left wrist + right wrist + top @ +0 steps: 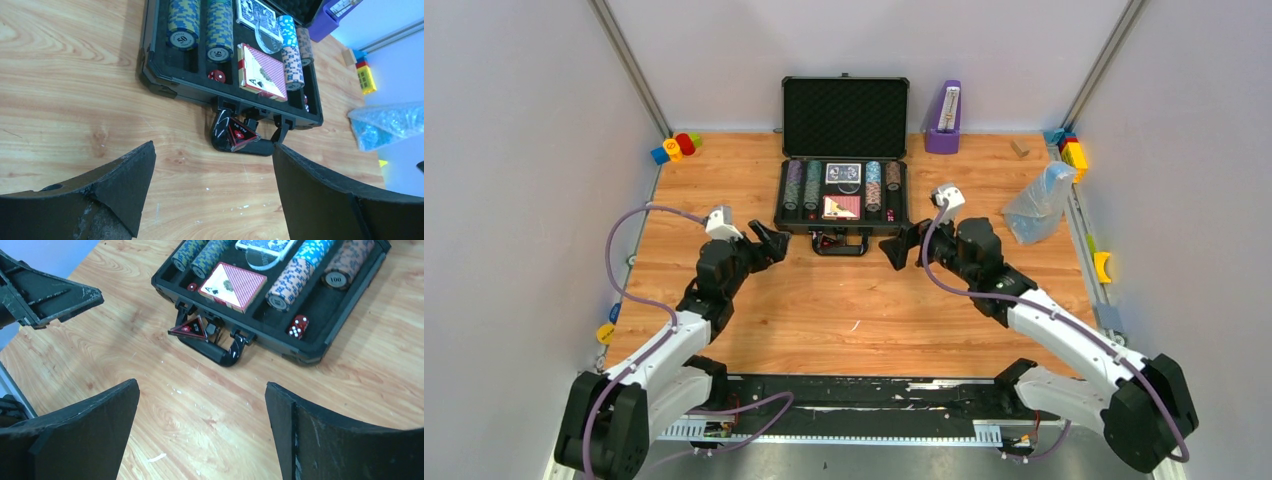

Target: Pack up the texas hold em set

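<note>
The left gripper stands wide open, holding nothing and touching nothing, just off the near left corner of the briefcase. The right gripper is equally wide and empty, off the near right corner. Both point inward toward the handle, which lies flat on the table between them.

The table is pale wood-grain board with small white scuffs, closed in by plain grey walls. The black case sits at the middle of the far edge, its lid upright and lined with dimpled foam. In its tray, rows of poker chips lie on their sides in channels, with a blue deck and a red deck between them. Red dice rest in a side slot, and a glossy triangular marker lies on the handle.

A purple metronome stands just right of the lid; a crinkled clear bag lies near the right edge; coloured blocks sit in the far left corner
</note>
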Robot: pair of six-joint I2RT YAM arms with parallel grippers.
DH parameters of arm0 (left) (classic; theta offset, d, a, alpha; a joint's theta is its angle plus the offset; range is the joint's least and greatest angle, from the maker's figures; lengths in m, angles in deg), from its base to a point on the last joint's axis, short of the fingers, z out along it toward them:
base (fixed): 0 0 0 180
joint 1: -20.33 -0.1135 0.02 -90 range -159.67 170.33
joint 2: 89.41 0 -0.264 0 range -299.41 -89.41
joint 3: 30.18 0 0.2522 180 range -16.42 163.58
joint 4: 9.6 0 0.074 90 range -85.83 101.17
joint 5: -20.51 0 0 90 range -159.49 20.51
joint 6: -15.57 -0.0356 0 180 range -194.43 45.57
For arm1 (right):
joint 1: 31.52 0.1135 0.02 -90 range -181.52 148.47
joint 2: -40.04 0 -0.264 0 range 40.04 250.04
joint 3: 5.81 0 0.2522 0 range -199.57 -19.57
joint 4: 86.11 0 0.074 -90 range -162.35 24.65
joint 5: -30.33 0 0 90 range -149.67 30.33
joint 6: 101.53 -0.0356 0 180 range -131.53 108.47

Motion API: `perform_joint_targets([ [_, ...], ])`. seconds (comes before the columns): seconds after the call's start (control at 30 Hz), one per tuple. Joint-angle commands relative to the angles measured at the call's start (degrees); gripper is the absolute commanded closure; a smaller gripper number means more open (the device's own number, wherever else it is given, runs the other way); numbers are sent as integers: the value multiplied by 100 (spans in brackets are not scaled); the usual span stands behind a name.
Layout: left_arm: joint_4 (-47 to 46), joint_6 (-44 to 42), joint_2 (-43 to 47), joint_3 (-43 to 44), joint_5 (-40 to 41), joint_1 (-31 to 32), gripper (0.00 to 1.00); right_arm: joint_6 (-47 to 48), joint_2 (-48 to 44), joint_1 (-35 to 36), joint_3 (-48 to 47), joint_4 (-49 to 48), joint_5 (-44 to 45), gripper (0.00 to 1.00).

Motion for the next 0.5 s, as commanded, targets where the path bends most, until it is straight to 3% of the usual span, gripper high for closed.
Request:
perform_joint_targets([
  [0.0, -59, 930, -153, 134, -150, -17, 8, -318, -555, 19, 463, -356, 279, 0],
  [0.13, -328, 2039, -437, 40, -324, 87, 1, -554, -829, 19, 1027, -492, 484, 0],
  [0.37, -249, 3159, -632, -57, 1147, 1211, 0, -886, -1289, 19, 1588, -357, 207, 1],
  [0.47, -292, 3646, -894, 6, 1273, 1397, 0, -947, -1515, 19, 1851, -476, 130, 1],
])
